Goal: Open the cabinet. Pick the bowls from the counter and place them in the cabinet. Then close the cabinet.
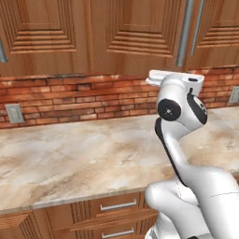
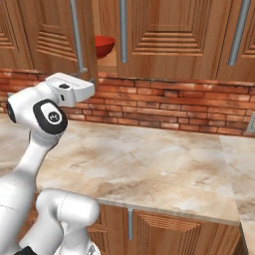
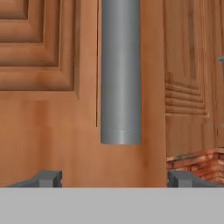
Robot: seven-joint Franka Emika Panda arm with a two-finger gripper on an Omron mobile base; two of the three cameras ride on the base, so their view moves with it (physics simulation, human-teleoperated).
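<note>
The cabinet [image 1: 126,32] hangs above the counter [image 1: 70,154], brown with raised-panel doors and long silver bar handles. In the right base view its left door [image 2: 60,35] stands ajar, and a glossy red bowl [image 2: 104,46] shows inside through the gap. My gripper [image 3: 113,178] is open, close to that door. The lower end of the door's silver handle [image 3: 121,70] stands just ahead, in line with the gap between the two fingertips [image 3: 46,178], untouched. My white hand [image 2: 69,87] sits below the handle [image 2: 75,35], at the door's bottom edge.
A red brick backsplash [image 1: 70,98] runs between counter and cabinet, with a wall outlet [image 1: 14,113] at the left. Drawers with short silver handles [image 1: 117,205] sit under the counter. More closed doors with bar handles [image 2: 238,32] stand to the right.
</note>
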